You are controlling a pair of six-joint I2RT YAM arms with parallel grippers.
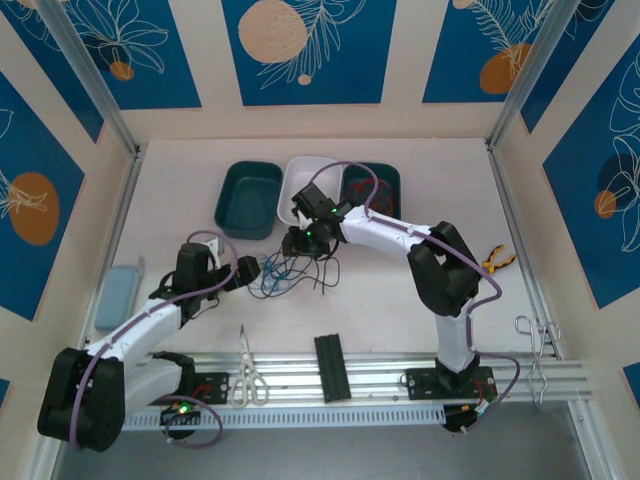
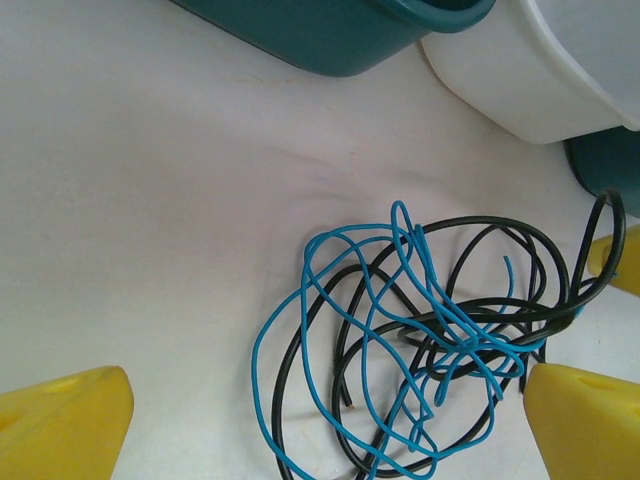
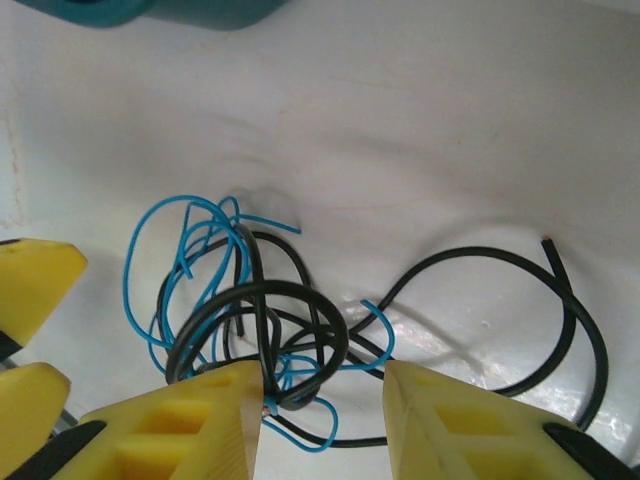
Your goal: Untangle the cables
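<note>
Right gripper [image 3: 322, 385] fills the bottom of its wrist view, yellow fingers [image 3: 190, 420] partly apart with a clear gap between the jaws. A knot of the cables [image 3: 250, 310] sits in that gap against the inner edge of the left finger. Nothing is pinched; the other finger is clear of the wires.

The cables are one tangle of blue wire [image 3: 150, 260] and black wire [image 3: 500, 260] lying on the white table [image 1: 400, 300], mid-table between the two grippers. One black end loops out to the side, away from the knot.

Left gripper [image 2: 328, 390] is spread fully wide and holds nothing. It is low over the tangle, with one finger [image 2: 585, 420] just beside the wires and the other well apart.

Beyond the cables: a teal tray [image 1: 247, 200], then a white tray [image 1: 300, 180] and a second teal tray [image 1: 385, 180] by the far wall. Scissors [image 1: 247, 375] and a black strip [image 1: 332, 368] lie on the near rail, pliers [image 1: 495, 262] at the right edge.
</note>
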